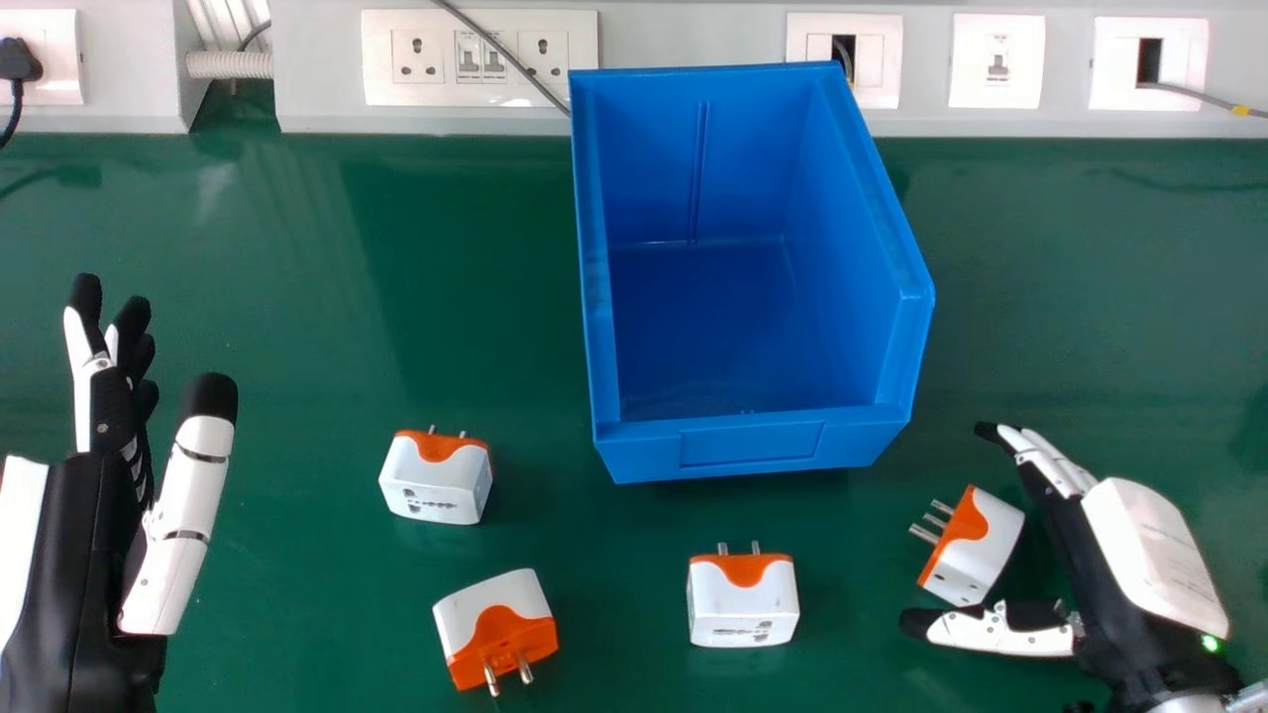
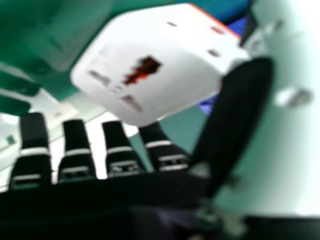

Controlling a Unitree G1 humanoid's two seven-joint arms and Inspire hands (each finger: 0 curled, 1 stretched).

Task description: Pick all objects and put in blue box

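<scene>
Here | right hand [image 1: 1085, 555]: fingers, thumb apart, adapter [image 1: 976, 555] between, bearing small print | left hand [image 1: 84, 555]: relaxed

downward head view and close hand view share one adapter [image 1: 976, 567].

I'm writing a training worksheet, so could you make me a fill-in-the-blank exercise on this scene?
1. The box is coloured ____.
2. The number of objects inside it is ____.
3. The rightmost adapter in the head view lies between the right hand's fingers and its ____.
4. The tabletop is coloured ____.

Missing words: blue; zero; thumb; green.
</scene>
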